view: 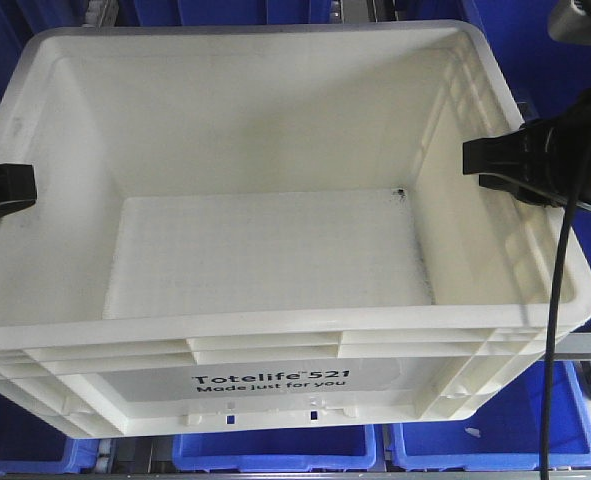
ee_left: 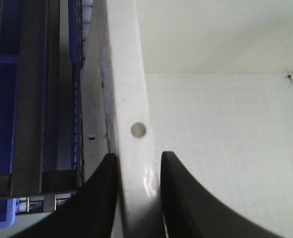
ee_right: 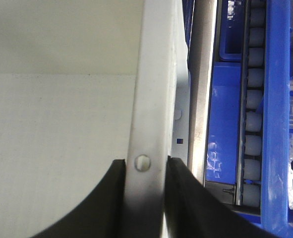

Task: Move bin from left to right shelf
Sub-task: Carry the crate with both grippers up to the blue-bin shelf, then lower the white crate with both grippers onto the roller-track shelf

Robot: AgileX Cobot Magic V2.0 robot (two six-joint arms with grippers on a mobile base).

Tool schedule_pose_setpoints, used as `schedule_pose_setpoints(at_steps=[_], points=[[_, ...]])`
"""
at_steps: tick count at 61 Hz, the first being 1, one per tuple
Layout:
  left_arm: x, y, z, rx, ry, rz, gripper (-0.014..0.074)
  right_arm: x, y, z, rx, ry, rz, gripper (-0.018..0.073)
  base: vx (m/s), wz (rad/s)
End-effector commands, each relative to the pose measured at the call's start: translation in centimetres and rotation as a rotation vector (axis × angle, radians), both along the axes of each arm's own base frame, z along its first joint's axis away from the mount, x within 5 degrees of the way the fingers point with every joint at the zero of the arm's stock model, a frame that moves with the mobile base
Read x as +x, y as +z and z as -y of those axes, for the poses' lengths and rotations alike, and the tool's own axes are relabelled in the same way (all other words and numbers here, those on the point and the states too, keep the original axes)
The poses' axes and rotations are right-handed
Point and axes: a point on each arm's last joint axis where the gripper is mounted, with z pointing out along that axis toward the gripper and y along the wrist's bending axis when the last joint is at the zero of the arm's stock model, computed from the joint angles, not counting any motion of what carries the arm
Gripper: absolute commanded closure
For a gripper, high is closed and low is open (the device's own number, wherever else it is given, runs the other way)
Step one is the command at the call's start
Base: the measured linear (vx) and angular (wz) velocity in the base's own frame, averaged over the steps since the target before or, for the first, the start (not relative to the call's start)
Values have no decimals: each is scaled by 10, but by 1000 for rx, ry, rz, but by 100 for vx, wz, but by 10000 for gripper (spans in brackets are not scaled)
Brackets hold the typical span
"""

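Note:
The bin [view: 275, 240] is a large white tote with black "Totelife 521" print on its front, and it fills most of the front view, empty inside. My left gripper [view: 0, 190] is shut on the bin's left rim [ee_left: 136, 148], one black finger on each side of the wall. On the opposite side, my right gripper [view: 500, 165] is shut on the right rim [ee_right: 148, 124], just below a small round hole. The bin appears held between the two arms, in front of the shelf rails.
Blue plastic bins [view: 275, 450] sit below and behind the white one. A roller rail [ee_right: 253, 114] and a blue bin wall [ee_right: 277, 119] lie close to the right of the tote. Dark shelf rails [ee_left: 32, 99] run along its left side. A black cable [view: 560, 300] hangs at right.

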Motion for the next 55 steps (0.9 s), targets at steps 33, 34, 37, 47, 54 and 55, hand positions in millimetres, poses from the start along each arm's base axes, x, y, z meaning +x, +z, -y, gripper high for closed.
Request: schedule_pose_setpoints(at_steps=[33,34,37,47,54,55], points=[[1,23,-7,66,1,179,492,1,28,10,-61,2,211,564,4,-1],[1,23,-7,66,1,179,492,1,28,10,-61,2,211,564,0,0],[1,23,-7,66,1,179,492,1,28,10,-61,2,211,564,0,0],[1,23,-7,66,1,179,492,1,28,10,-61,2,211,564,0,0],[1,23,-7,63,1,184,492,1,28,10,-60,3,213,564,0,0],[1,23,-7,64,1,186,492,1,28,10,-59,3,215,564,0,0]])
